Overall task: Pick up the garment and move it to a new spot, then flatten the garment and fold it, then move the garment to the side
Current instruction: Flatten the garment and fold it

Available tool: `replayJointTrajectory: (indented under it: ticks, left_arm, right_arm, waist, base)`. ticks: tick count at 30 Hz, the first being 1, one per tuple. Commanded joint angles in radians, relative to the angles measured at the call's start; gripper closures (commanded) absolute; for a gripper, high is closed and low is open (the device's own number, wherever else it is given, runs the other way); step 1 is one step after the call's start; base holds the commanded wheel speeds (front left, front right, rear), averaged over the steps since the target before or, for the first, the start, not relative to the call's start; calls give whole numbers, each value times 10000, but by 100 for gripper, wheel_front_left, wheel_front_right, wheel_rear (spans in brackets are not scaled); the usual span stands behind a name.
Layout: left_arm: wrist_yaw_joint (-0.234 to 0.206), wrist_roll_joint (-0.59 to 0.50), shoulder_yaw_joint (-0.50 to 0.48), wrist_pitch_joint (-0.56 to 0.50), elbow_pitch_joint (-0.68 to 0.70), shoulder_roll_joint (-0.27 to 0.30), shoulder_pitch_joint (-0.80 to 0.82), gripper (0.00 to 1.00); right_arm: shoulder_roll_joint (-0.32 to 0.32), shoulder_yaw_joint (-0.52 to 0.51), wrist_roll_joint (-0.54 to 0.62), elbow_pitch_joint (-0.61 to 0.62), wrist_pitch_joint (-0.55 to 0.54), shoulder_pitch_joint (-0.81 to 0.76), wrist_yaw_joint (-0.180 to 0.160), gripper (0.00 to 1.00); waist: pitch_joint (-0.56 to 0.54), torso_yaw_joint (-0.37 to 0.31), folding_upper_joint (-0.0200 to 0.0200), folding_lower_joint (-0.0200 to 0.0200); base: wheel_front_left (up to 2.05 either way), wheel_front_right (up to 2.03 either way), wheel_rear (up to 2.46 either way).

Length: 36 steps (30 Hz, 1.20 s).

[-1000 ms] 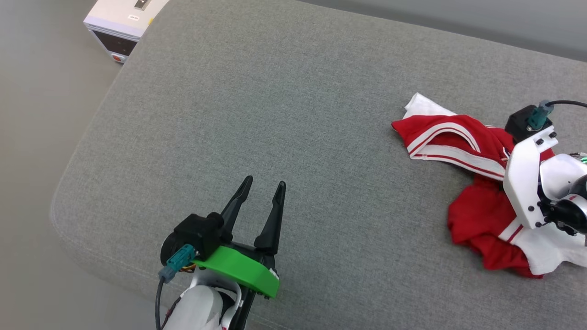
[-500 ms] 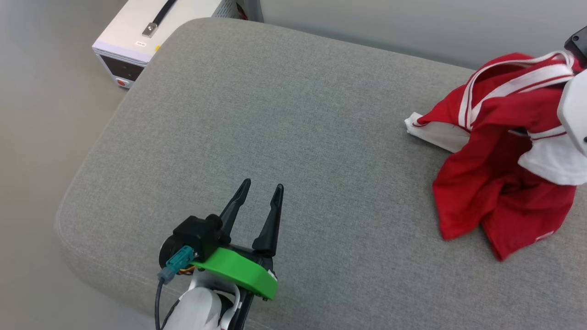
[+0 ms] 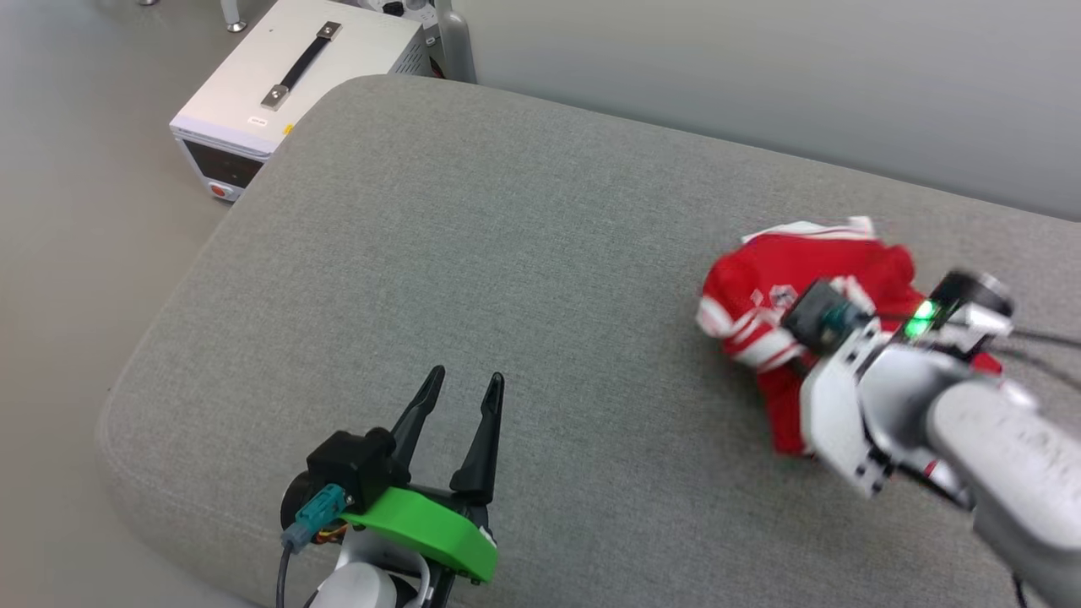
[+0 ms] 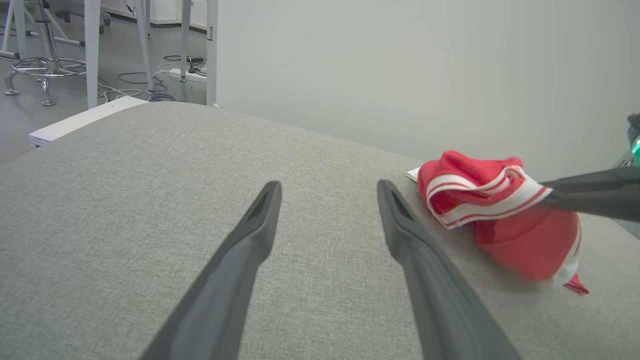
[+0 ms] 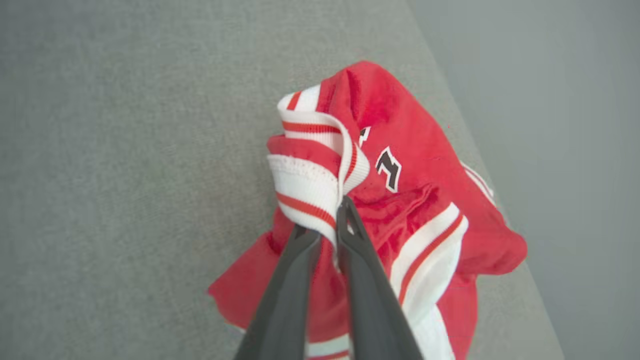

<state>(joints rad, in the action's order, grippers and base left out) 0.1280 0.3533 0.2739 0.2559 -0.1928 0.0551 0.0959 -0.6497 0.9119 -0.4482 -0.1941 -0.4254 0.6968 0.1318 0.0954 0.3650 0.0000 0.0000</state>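
Note:
The garment [image 3: 802, 262] is a red jersey with white, red-striped trim, bunched over the right of the grey cushion [image 3: 507, 253]. My right gripper [image 5: 324, 220] is shut on a fold of the striped trim, and the red cloth [image 5: 415, 165] hangs and bunches around its fingers. A black, white-outlined letter shows on the red. In the left wrist view the garment [image 4: 520, 240] hangs low over the cushion, with a dark right finger [image 4: 590, 192] reaching in from the right. My left gripper [image 3: 468, 374] stands open over the cushion's near left part, holding nothing.
A white box with a black handle [image 3: 287, 76] stands on the floor past the cushion's far left corner. A pale wall [image 3: 760, 76] runs behind the cushion. Stool and table legs [image 4: 45, 65] stand on the floor at the far left.
My right gripper shut on the garment's trim, lifted it off the cushion, and now holds it lower, bunched and a little further left. The head camera tilted. The left gripper stayed put.

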Motion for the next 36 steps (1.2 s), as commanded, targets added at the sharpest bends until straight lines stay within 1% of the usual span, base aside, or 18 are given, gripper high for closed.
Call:
replayJointTrajectory:
  ticks: [1, 6, 7, 12, 13, 14, 19, 21, 23, 27, 29, 32, 34, 36]
  left_arm:
    - [27, -85, -32, 59, -50, -49, -109, 0]
    - [27, -114, -9, 59, -130, -21, -159, 0]
    - [27, -98, 49, 59, -186, 13, -174, 0]
    - [27, -67, 82, 59, -273, 85, -216, 0]
    - [27, -68, 75, 59, -285, 94, -226, 0]
    - [27, -71, 68, 59, -292, 97, -231, 0]
    - [27, -88, -41, 59, -286, 106, -254, 0]
    - [27, -94, -83, 59, -284, 107, -273, 0]
    - [27, -103, -137, 59, -271, 108, -303, 0]
    - [27, -120, -152, 59, -247, 106, -308, 0]
    - [27, -129, -173, 59, -229, 109, -293, 0]
    - [27, -136, -169, 59, -215, 107, -251, 0]
    - [27, -134, -124, 59, -218, 103, -203, 0]
    - [27, -120, -79, 59, -222, 97, -154, 0]
  right_arm:
    - [229, 139, -267, 162, -161, -625, -11, 100]
    - [861, 407, -652, 386, -590, -2294, -11, 100]
    - [1010, 451, -741, 363, -691, -2959, -11, 100]
    - [1067, 344, -814, 266, -555, -3436, -11, 100]
    - [1102, 191, -792, 274, -353, -3480, -11, 40]
    - [1135, 21, -829, 253, -239, -3544, -11, 0]
    - [1198, -1232, -1166, 546, 341, -3843, -11, 0]
    - [1176, -1856, -1422, 841, 414, -4042, -11, 0]
    - [1058, -2450, -1616, 1173, 243, -4260, -11, 0]
    - [746, -3743, -1961, 1859, -797, -4684, -11, 0]
    - [738, -4567, -2182, 2026, -1697, -4952, -11, 0]
    - [855, -5693, -2172, 2261, -3322, -5321, -11, 0]
    - [963, -6204, -1819, 2458, -4075, -5418, -11, 0]
    - [1259, -6544, -1638, 2599, -4706, -5524, -11, 0]
  waist:
    - [-116, -116, 0, 0]
    - [-232, -266, 0, 0]
    - [-251, -363, 0, 0]
    - [-297, -581, 0, 0]
    - [-315, -639, 0, 0]
    - [-326, -678, 0, 0]
    - [-425, -981, 0, 0]
    - [-476, -1101, 0, 0]
    - [-508, -1234, 0, 0]
    - [-504, -1426, 0, 0]
    - [-476, -1494, 0, 0]
    - [-411, -1527, 0, 0]
    - [-339, -1503, 0, 0]
    - [-259, -1458, 0, 0]
  base:
    - [0, 0, 0]
    - [0, 0, 0]
    - [0, 0, 0]
    - [0, 0, 0]
    - [0, 0, 0]
    - [0, 0, 0]
    - [0, 0, 0]
    - [0, 0, 0]
    - [0, 0, 0]
    - [0, 0, 0]
    - [0, 0, 0]
    - [0, 0, 0]
    - [0, 0, 0]
    - [0, 0, 0]
